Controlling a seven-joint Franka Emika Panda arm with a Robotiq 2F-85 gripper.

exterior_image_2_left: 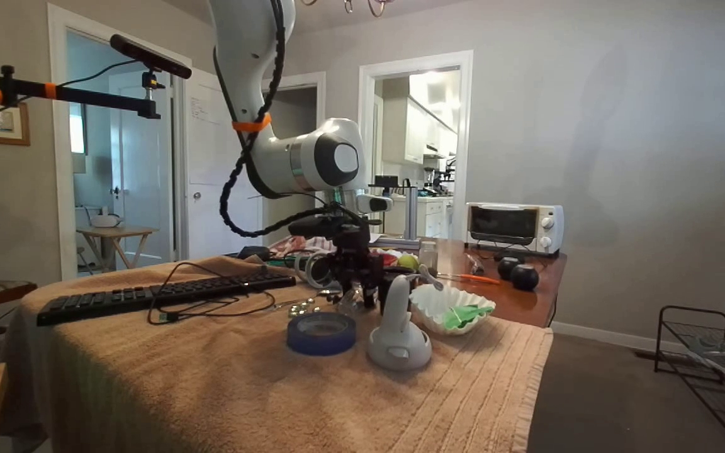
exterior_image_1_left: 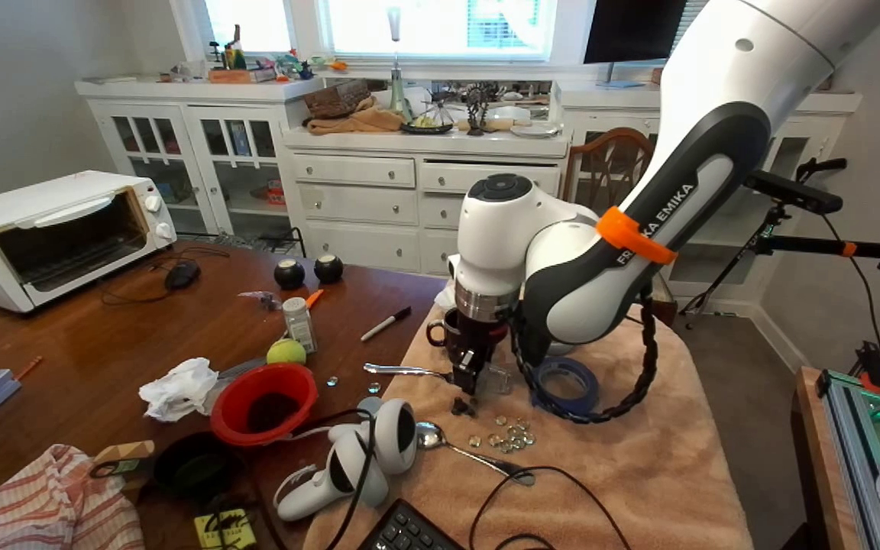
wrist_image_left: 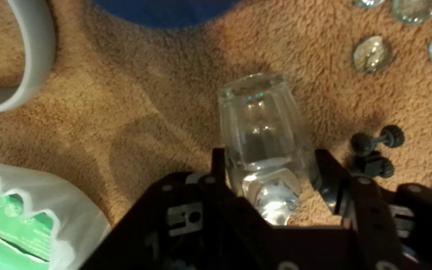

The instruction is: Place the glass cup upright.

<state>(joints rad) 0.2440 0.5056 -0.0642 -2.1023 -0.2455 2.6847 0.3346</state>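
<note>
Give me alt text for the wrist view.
A glass cup is between the fingers of the end effector, over a tan towel; whether it is gripped is unclear. Around it: a cropped blue roll, at top, glass beads and small black wheels at right, a white fluted dish at lower left.

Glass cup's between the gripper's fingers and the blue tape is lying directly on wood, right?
The surface is wrong: the roll of blue tape lies on the tan towel, as both exterior views show. The glass cup is between the gripper's fingers.
</note>
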